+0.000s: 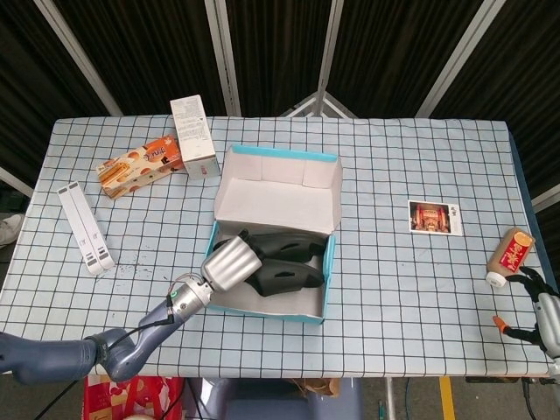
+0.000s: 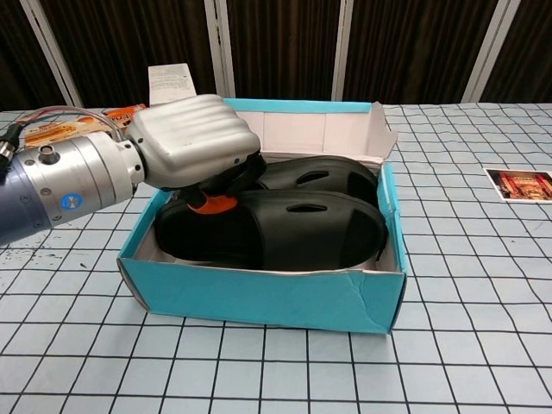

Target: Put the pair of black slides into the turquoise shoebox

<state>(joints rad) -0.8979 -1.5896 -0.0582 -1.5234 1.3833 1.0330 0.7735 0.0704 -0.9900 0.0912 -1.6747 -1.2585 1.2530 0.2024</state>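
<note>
Checked cloth covers the table, dark slatted panels behind it. Near the left edge lie white strips, an orange snack box and a white carton, their print too small to read. At the middle of the table the left hand reaches into the turquoise shoebox, fingers curled down onto the black slides lying inside; whether it grips them I cannot tell. A photo card and a bottle lie toward the right edge, where the right hand rests, fingers apart, empty.
</note>
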